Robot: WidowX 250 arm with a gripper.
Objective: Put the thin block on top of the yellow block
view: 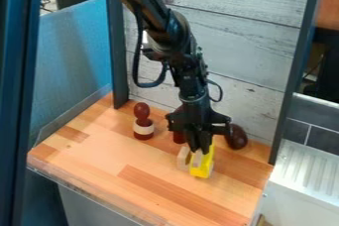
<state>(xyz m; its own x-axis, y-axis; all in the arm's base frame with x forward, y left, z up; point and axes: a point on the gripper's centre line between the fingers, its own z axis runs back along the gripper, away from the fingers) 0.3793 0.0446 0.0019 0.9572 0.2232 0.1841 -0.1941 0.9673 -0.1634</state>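
Observation:
The black gripper (198, 149) hangs pointing down over the right-middle part of the wooden surface, directly at the yellow block. Partly covered by it, the yellow block (202, 170) stands upright, its lower front and right side showing. A pale wooden piece (183, 159) is close by on the left of the yellow block. Another small pale wooden face (197, 158) shows just under the gripper, in front of the yellow. Which pale piece is the thin block, and whether the gripper holds it, I cannot tell.
A dark red, round-topped object with a pale band (143, 122) stands at the back left. Part of a red object (179, 137) shows behind the gripper's left side. A dark brown rounded object (236, 137) is at the right, near the back wall.

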